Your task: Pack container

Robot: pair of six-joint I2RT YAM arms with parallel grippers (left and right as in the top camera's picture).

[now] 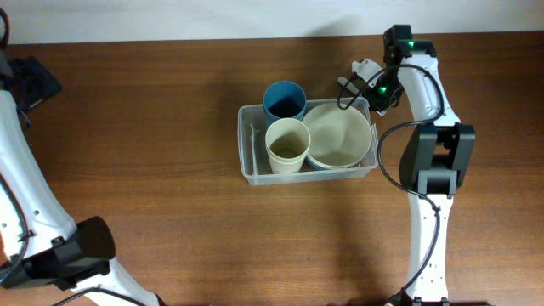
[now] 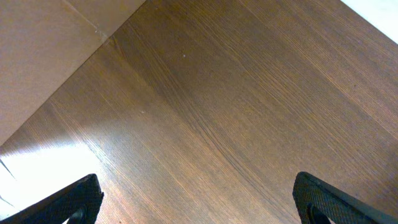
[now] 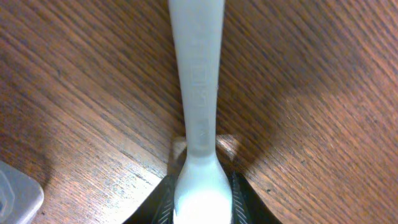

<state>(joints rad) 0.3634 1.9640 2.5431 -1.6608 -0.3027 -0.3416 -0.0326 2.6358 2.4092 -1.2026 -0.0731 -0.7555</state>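
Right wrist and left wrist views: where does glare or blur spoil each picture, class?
Right wrist view: the white utensil washes out at its near end between the jaws, while the wood grain is sharp; the container corner is blurred. Left wrist view: a glare patch bleaches the table at lower left; elsewhere the grain is clear.

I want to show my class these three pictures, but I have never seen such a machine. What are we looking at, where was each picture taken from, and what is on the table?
Two robot arms work at a wooden table. One picture looks down from above; the other two come from a camera on each wrist. In the clear container stand a blue cup, a cream cup and a cream bowl. The left gripper is open and empty, over bare wood. The right gripper pinches one end of a white plastic utensil, beside the container.
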